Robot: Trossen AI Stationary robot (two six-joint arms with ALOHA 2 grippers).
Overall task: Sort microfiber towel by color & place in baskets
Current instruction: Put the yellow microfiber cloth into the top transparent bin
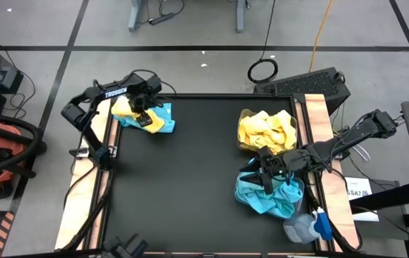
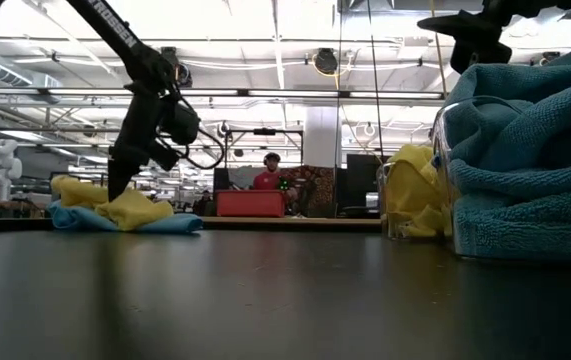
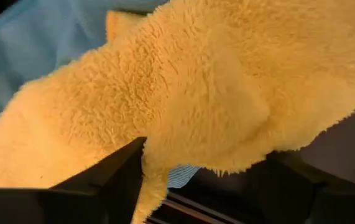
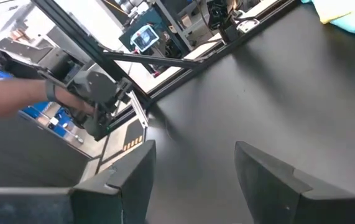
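Note:
A small pile of microfiber towels lies at the table's far left: yellow ones (image 1: 124, 108) on a teal one (image 1: 162, 115). My left gripper (image 1: 142, 116) points down into this pile, open, with a hump of yellow towel (image 3: 208, 93) between its fingers. Two clear baskets stand at the right. The far one (image 1: 241, 143) holds yellow towels (image 1: 265, 129) and the near one (image 1: 299, 208) holds teal towels (image 1: 268, 197). My right gripper (image 1: 265, 174) hovers open and empty above the teal basket's far edge. My left gripper comes at the pile from above, pointing down, one finger (image 3: 112, 180) on each side of a fold of the top yellow towel (image 3: 165, 155). The cloth reaches both fingers' inner faces; whether they pinch it I cannot tell. The towel lies on the pile.
A grey bottle with a blue cap (image 1: 308, 226) lies beside the teal basket at the near right. A black box-shaped device sits beyond the table's far right corner. Bare black tabletop (image 1: 183, 186) spreads between pile and baskets.

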